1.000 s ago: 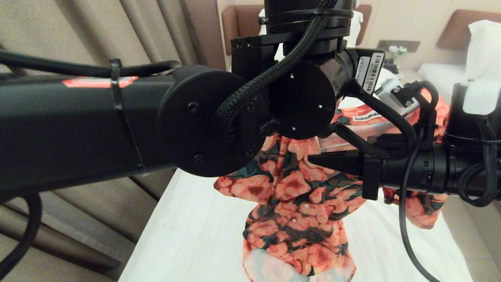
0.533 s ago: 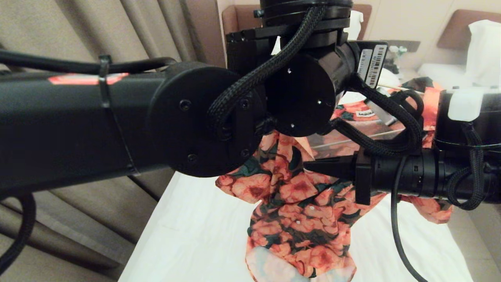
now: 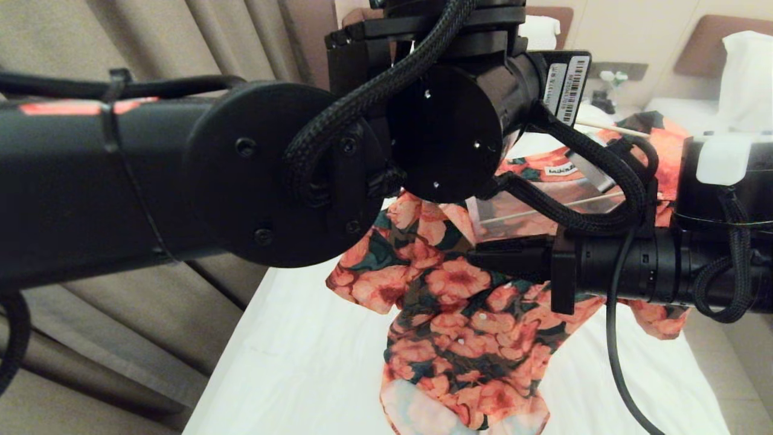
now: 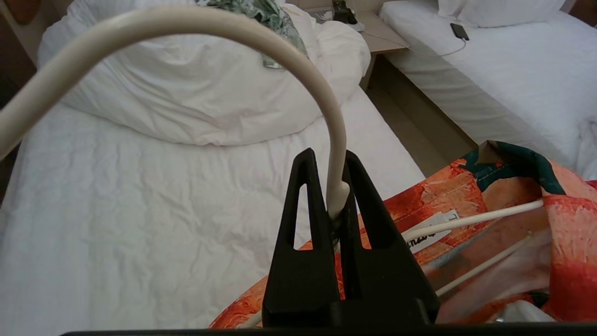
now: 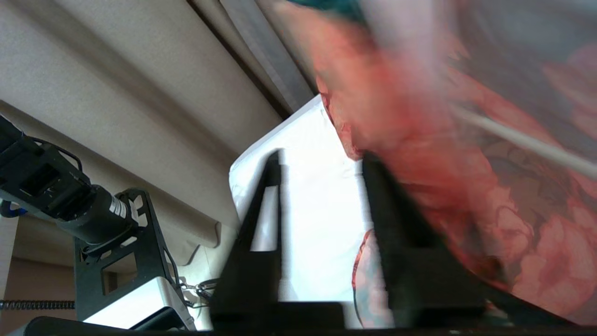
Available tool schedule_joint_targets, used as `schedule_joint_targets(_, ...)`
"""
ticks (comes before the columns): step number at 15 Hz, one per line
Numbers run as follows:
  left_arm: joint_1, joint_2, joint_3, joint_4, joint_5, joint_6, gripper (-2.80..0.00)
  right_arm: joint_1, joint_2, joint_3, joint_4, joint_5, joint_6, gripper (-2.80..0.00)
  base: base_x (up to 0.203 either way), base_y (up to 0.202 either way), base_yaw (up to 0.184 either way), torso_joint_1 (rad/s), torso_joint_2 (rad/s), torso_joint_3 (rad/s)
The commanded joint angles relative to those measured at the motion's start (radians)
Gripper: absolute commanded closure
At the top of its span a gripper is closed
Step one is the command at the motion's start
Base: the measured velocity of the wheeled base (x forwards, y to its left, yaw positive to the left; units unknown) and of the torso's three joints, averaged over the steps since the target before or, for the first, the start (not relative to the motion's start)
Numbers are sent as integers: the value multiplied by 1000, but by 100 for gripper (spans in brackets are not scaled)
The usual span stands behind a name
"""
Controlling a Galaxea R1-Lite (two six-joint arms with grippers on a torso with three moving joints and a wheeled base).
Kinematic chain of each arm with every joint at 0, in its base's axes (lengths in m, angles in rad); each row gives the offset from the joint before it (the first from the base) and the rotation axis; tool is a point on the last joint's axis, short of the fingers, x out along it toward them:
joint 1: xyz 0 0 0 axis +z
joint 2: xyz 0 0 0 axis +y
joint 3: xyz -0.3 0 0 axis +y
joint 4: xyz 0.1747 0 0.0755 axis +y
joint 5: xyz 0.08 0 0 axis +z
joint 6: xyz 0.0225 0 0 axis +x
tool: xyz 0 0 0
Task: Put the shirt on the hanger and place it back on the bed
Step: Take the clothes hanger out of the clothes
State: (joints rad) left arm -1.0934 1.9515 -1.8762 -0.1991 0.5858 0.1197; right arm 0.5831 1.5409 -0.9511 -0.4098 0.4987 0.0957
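Beige curtains [image 3: 253,36] at 10 o'clock beside bed [image 3: 290,362]. Left gripper [image 4: 332,205] clamps hanger [image 4: 196,21] hook, shirt [image 3: 465,326] draped mid-air. Right gripper [image 5: 322,163] at 3 o'clock: fingers apart, empty.

shirt [image 3: 465,314] upper left: hidden behind the left arm [image 3: 181,181]
hanger [image 4: 261,56] hook: cut off at the frame edge
shirt's near hem: cut off

Soft, even indoor light throughout; the right wrist view smears the shirt [image 5: 419,116] with motion blur.
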Motion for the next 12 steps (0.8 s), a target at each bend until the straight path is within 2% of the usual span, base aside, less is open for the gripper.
schedule_joint_targets(1, 18, -8, 0, -1, 3, 1, 0, -8, -21, -2, 1, 2, 0, -280, 0, 0, 0, 0, 0, 0)
schedule_joint_targets(4, 49, -8, 6, 0, 0, 2, 0, -50, -104, -14, 68, 3, -3, -280, 0, 0, 0, 0, 0, 0)
schedule_joint_targets(10, 99, 0, 5, 1, -3, 2, 0, -80, -300, -164, 440, 3, -39, -280, 0, 0, 0, 0, 0, 0)
schedule_joint_targets(12, 104, -2, 6, 1, -3, 2, 0, -118, -341, -234, 541, 1, -28, -280, 0, 0, 0, 0, 0, 0)
